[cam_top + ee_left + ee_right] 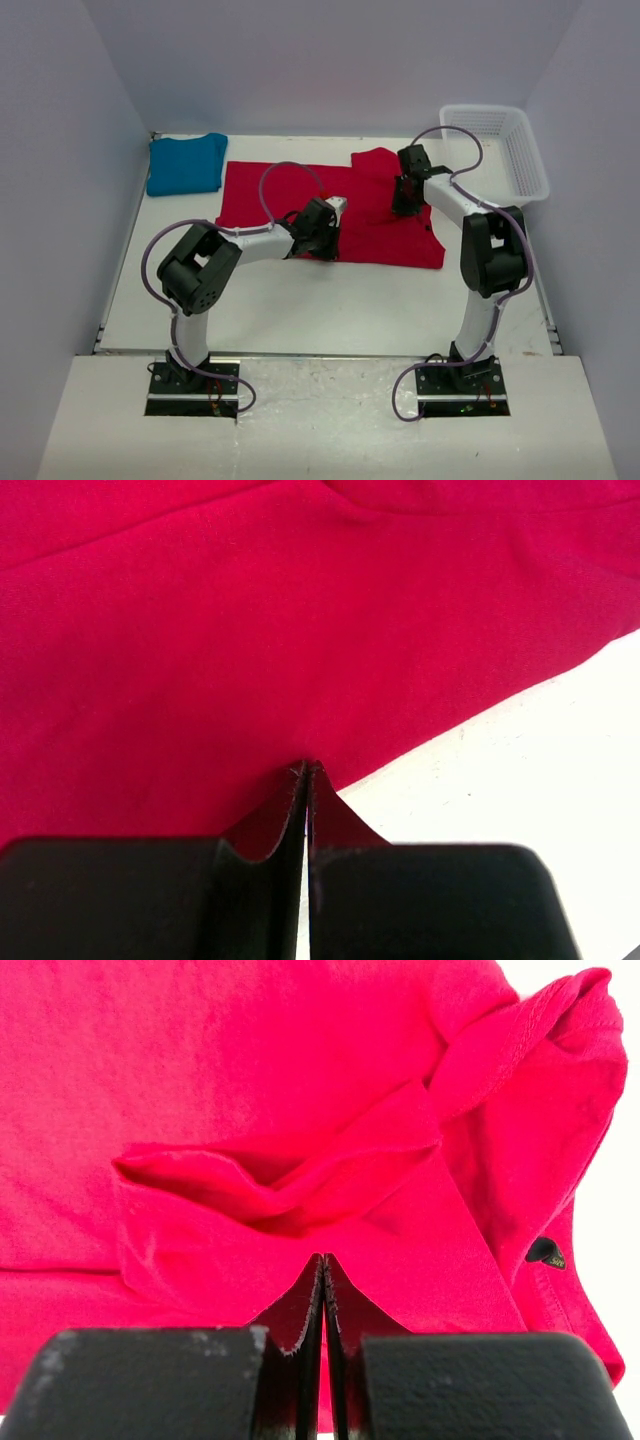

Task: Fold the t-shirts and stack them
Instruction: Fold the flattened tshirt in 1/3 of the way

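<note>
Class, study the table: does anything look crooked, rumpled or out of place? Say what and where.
The red t-shirt is not flat: at its right end, by the shut right gripper, the cloth is bunched into raised folds. The blue t-shirt lies neatly folded at the far left.

This is a robotics lab test cell. A white tabletop [330, 300] is boxed in on three sides by plain pale walls [60, 200]. A left arm [200, 270] and a right arm [490, 250] are bolted to black base plates [193, 385] at the tabletop's near edge. Purple cables [412, 395] loop along both arms.
</note>
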You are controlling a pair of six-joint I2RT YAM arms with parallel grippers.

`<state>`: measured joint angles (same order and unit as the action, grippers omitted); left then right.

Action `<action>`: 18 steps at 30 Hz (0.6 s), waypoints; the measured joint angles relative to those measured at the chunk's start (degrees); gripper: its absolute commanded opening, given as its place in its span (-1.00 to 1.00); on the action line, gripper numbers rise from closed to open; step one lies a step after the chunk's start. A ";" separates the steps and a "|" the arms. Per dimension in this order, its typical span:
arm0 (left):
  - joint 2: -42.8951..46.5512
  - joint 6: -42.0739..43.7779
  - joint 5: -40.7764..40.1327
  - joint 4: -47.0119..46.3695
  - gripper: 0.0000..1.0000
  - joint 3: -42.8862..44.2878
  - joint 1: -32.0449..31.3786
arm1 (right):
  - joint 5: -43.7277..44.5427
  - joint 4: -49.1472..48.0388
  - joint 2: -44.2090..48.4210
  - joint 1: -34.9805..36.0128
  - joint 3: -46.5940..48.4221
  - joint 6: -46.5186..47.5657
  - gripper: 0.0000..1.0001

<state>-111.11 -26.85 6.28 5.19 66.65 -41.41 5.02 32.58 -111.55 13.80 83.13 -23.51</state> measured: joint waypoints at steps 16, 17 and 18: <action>2.38 -0.59 -0.55 -3.52 -1.00 -4.52 -0.24 | -0.26 3.54 -1.60 0.35 0.81 -0.07 -1.00; 2.67 -0.59 -0.57 -3.52 -1.00 -4.87 -0.31 | -0.28 3.78 -1.77 0.48 0.90 -0.07 -1.00; 2.89 -0.59 -0.57 -3.56 -1.00 -5.18 -0.33 | -0.31 4.00 -1.86 0.59 0.92 -0.07 -1.00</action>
<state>-108.22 -27.44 5.72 1.63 61.47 -41.74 4.71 36.58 -113.40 14.39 84.05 -23.57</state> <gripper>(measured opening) 0.002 0.003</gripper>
